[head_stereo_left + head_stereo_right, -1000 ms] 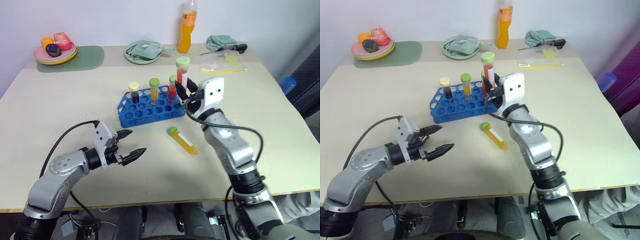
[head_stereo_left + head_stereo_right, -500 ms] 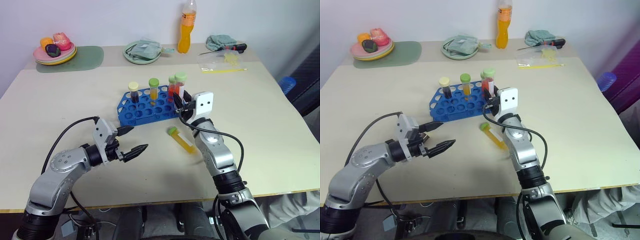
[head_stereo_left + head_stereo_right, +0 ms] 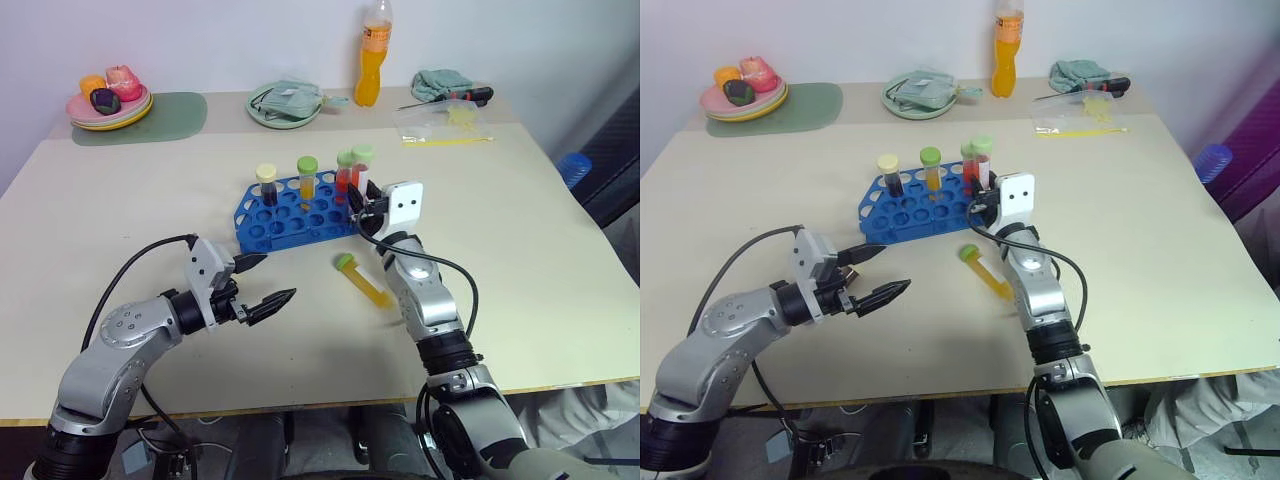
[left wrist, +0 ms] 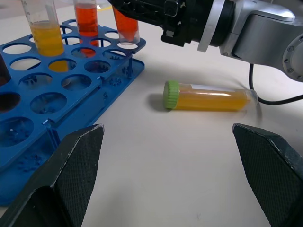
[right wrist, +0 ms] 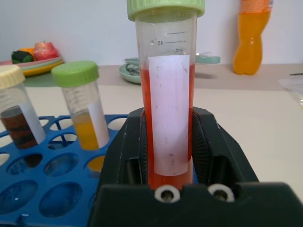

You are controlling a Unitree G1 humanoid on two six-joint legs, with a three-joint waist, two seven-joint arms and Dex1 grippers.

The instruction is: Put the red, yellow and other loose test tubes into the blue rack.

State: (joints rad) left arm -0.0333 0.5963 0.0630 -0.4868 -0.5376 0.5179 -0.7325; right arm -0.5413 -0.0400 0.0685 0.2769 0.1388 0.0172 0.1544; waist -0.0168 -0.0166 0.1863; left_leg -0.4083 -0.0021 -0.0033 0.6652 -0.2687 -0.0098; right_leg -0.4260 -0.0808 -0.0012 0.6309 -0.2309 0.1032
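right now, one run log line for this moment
right gripper: shut on red tube, at rack | left gripper: open, idle | yellow tube: lying on table

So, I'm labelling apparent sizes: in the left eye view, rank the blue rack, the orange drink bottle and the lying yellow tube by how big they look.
1. Blue rack, clearly largest.
2. Orange drink bottle, though it stands farther back.
3. Lying yellow tube, smallest.

Along the far edge of the beige table: a pink plate of fruit, a pale green bowl, an orange drink bottle, a crumpled teal cloth.
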